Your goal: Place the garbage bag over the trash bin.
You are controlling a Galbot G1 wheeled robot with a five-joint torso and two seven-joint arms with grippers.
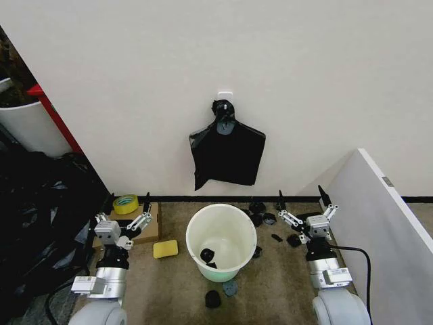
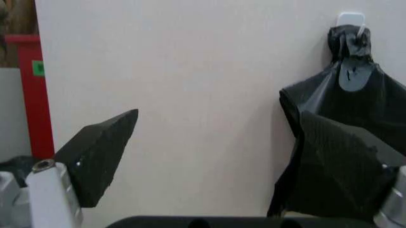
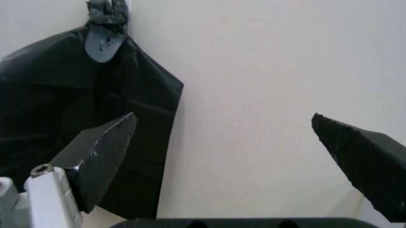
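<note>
The black garbage bag [image 1: 226, 154] hangs flat from a white hook on the wall, above the trash bin; it also shows in the left wrist view [image 2: 355, 109] and the right wrist view [image 3: 76, 104]. The trash bin [image 1: 221, 242], a round white bucket, stands on the floor below with a small black scrap inside. My left gripper [image 1: 126, 208] is open, held high to the left of the bin. My right gripper [image 1: 302, 203] is open, held high to the bin's right. Both point toward the wall with nothing between their fingers.
A yellow tape roll [image 1: 126, 204] lies on a cardboard box by the wall, and a yellow sponge [image 1: 165, 248] sits left of the bin. Black scraps [image 1: 262, 218] litter the floor. A heap of black plastic [image 1: 34, 217] fills the left; a white panel [image 1: 379, 217] slants at right.
</note>
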